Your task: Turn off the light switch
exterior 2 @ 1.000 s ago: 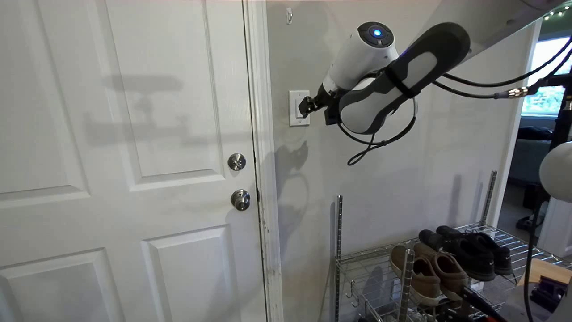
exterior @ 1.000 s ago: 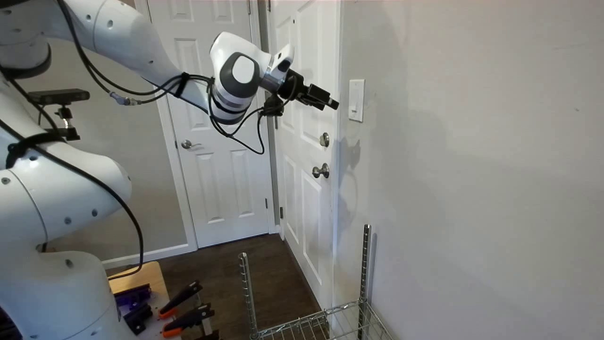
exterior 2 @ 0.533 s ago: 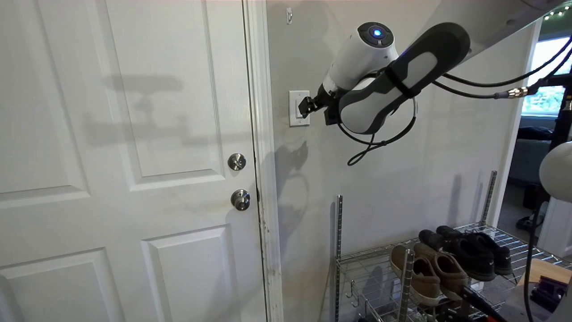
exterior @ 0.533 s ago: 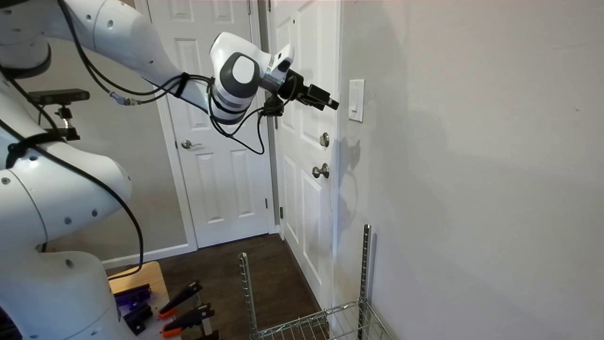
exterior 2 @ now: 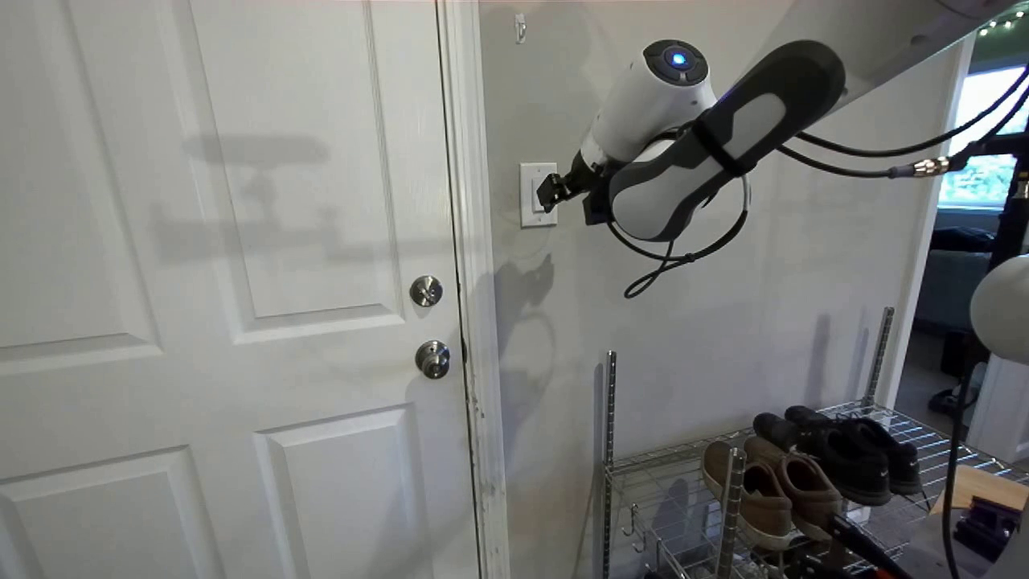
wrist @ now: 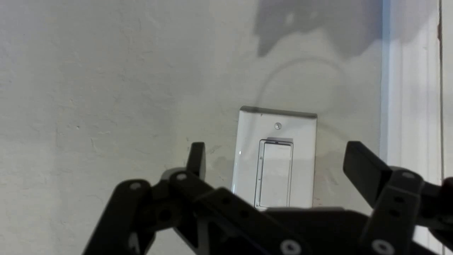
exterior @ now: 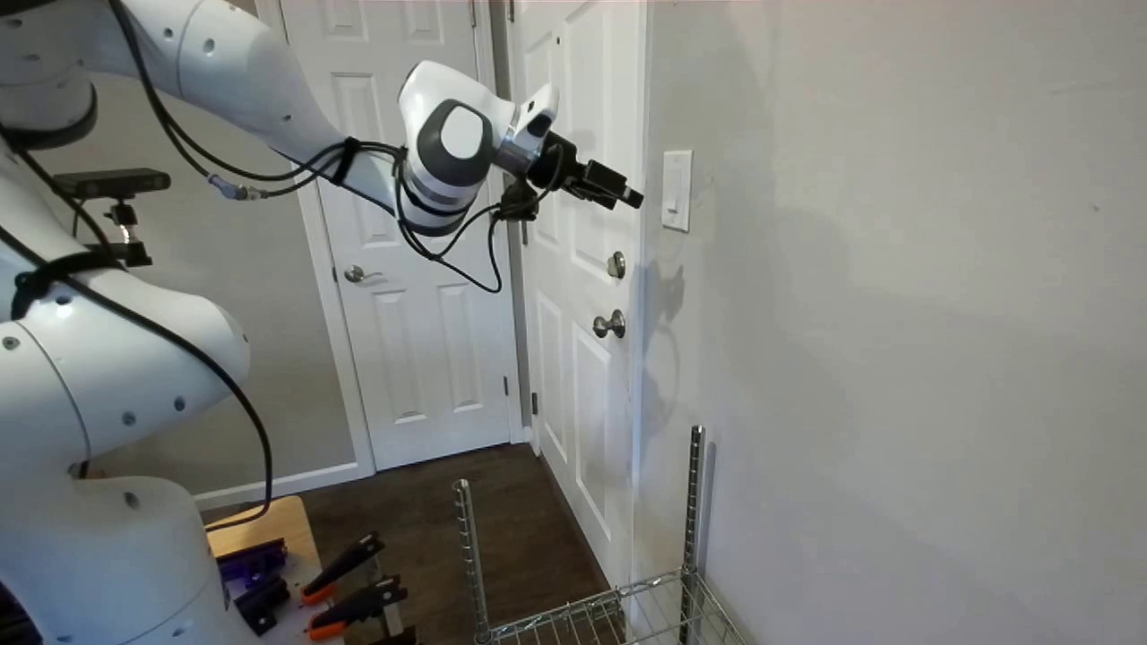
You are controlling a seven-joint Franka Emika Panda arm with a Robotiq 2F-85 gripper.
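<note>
The room was bounded by a pale grey wall (exterior: 896, 358), unevenly lit, with a dark floor (exterior: 529, 511) laid below. Nearest, in an exterior view, the white arm (exterior: 116, 376) was raised, and beside its base black-and-orange clamps (exterior: 363, 605) were placed near a wooden surface (exterior: 273, 524).

The gripper (wrist: 277, 159) was held out at the arm's end, turned toward the wall. Its black fingers (wrist: 196, 159) were spread wide. In an exterior view a gap was shown between them and the light switch (exterior: 677, 191) — near, but not touching. In the wrist view the switch was framed between the fingers, its lower edge covered by the gripper.

The light switch was mounted upright on the wall, just beside the door trim (exterior 2: 473, 201) — white and rectangular, with a narrow paddle (wrist: 276, 173) set in its centre. Whether it was set to on or off could not be told.

Along the same wall, lower down, a wire rack (exterior 2: 731, 507) was stood, and brown shoes (exterior 2: 816, 498) and black shoes (exterior 2: 852, 466) were ranged on it. Past the trim, a white door (exterior 2: 281, 241) was fitted with a deadbolt (exterior 2: 426, 291) and, under it, a round knob (exterior 2: 432, 359). Farther off, another door (exterior: 403, 313) was closed, and a bright window (exterior 2: 977, 181) was seen through a doorway (exterior 2: 926, 241).
</note>
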